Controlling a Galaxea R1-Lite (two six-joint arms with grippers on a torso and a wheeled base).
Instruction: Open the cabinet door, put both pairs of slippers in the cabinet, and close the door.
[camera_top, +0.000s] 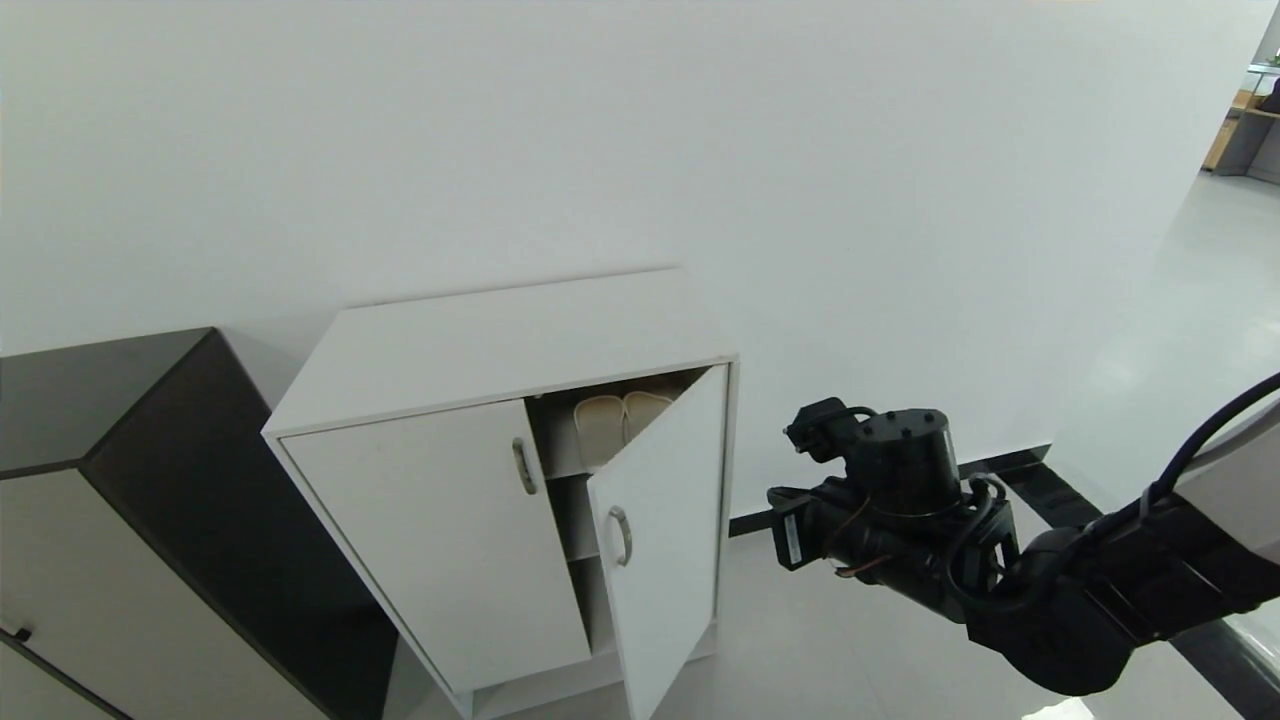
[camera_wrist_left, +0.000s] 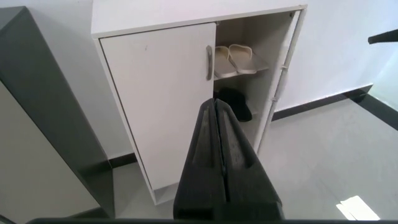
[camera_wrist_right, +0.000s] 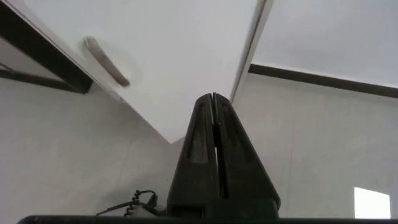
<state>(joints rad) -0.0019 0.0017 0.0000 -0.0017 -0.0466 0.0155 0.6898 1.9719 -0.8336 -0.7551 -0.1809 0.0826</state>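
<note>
The white cabinet (camera_top: 500, 340) stands against the wall with its left door (camera_top: 430, 540) shut and its right door (camera_top: 660, 520) swung partly open. A beige pair of slippers (camera_top: 620, 420) lies on the top shelf, also seen as the beige pair (camera_wrist_left: 239, 59). A dark pair (camera_wrist_left: 236, 104) lies on the shelf below. My right gripper (camera_wrist_right: 214, 99) is shut and empty, out to the right of the right door (camera_wrist_right: 186, 56), beyond its hinge side. My left gripper (camera_wrist_left: 216, 102) is shut and empty, in front of the cabinet.
A dark grey cabinet (camera_top: 120, 450) stands close on the left of the white one. A black baseboard (camera_top: 1040, 480) runs along the wall. Open floor (camera_top: 820, 650) lies to the right of the cabinet.
</note>
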